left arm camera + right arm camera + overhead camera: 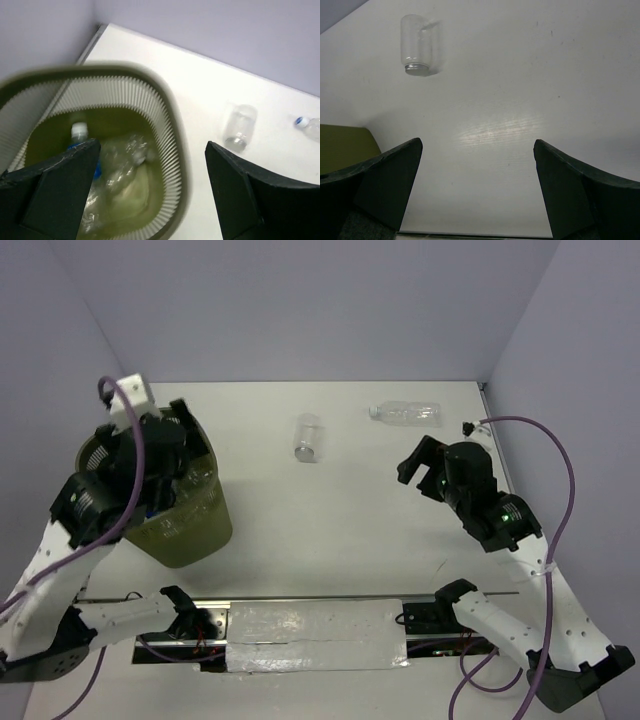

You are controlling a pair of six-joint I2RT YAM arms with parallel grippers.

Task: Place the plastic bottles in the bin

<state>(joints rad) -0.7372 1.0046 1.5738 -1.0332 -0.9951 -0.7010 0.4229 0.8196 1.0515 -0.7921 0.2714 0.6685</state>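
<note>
One bin (pixel 195 530), four plastic bottles (pixel 307 436) (two inside it)

White arm links (pixel 560 625), black motor joints (pixel 85 505), looping purple cables (pixel 570 480), dark wedge-shaped end effector fingers (pixel 240 195).

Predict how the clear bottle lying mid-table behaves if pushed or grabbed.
Lying on its side with a round body, the bottle will probably roll if nudged sideways. It looks empty, so it is likely light and easily knocked away. Its clear walls look thin and smooth; a squeeze may dent it or let it slip.
</note>
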